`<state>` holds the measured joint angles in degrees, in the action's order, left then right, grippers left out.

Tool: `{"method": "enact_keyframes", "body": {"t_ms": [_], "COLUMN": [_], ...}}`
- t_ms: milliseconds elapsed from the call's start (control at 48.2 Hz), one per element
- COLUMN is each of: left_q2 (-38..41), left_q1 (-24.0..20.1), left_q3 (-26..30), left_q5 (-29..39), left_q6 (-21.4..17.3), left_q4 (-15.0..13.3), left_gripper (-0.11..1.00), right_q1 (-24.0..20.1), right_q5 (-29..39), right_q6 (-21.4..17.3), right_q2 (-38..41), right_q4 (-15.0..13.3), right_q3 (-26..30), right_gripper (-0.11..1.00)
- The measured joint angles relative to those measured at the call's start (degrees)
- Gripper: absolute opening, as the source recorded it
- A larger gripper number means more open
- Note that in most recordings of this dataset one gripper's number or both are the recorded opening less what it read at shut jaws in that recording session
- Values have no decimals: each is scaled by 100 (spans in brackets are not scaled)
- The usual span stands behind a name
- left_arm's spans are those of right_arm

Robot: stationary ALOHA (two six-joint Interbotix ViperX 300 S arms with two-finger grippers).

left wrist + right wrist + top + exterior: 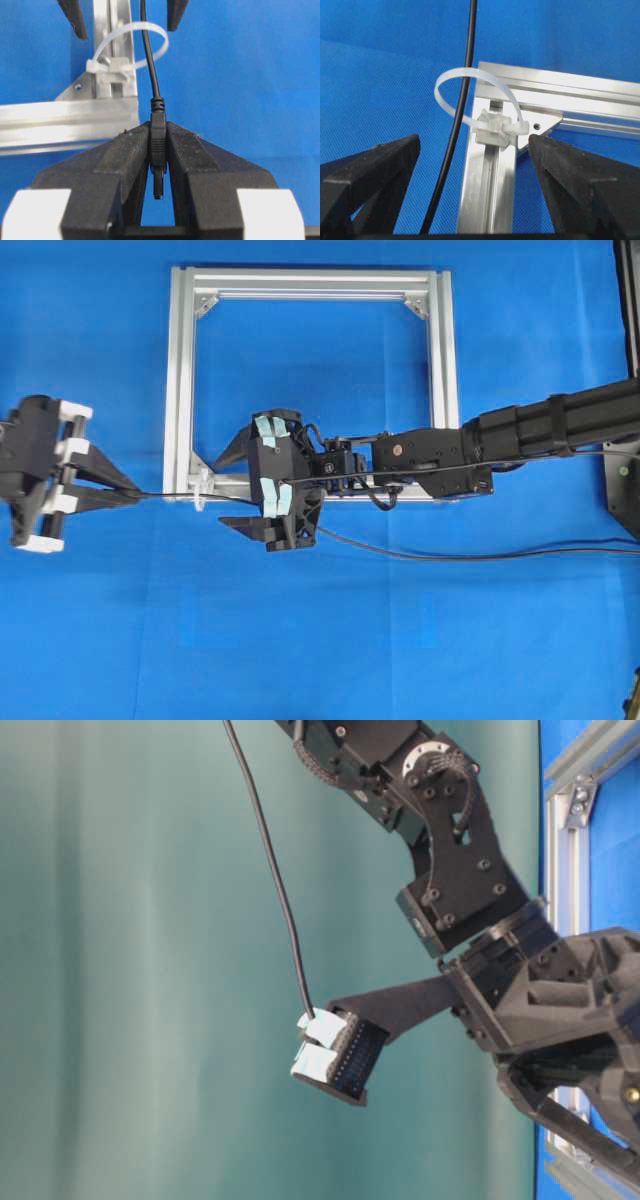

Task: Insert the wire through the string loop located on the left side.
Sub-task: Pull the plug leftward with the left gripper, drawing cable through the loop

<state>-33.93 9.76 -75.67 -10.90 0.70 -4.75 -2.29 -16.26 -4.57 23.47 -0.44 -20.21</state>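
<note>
Wire (150, 60) runs through the string loop (131, 45) at the frame (184, 390) corner; its plug (158, 145) is clamped in the left gripper (158, 150). Right gripper (472, 185) released, jaws wide, straddling the loop.

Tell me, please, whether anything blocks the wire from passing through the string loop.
Nothing visible does. The wire already runs through the string loop on the frame; the left gripper clamps its plug, and the right gripper stands open either side.
</note>
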Motion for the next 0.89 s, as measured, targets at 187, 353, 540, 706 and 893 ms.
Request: {"method": "enact_keyframes", "body": {"t_ms": [187,353,540,706,893], "left_q2": [-1072,-1687,-2013,-1978,-1881], "left_q1": [0,0,9,0,9], "left_q3": [-176,-185,-185,-185,-185], "left_q5": [809,1450,1784,1784,1767], "left_q6": [88,290,387,396,404], "left_q4": [0,0,0,0,0], "left_gripper": [8,8,8,8,8], "right_q1": [-9,-9,0,0,-9], "right_q5": [9,0,9,0,0], "right_q6": [0,0,0,0,0], "right_q2": [0,0,0,0,0], "right_q4": [0,0,0,0,0], "right_q3": [0,0,9,0,0], "right_gripper": [95,95,95,95,95]}}
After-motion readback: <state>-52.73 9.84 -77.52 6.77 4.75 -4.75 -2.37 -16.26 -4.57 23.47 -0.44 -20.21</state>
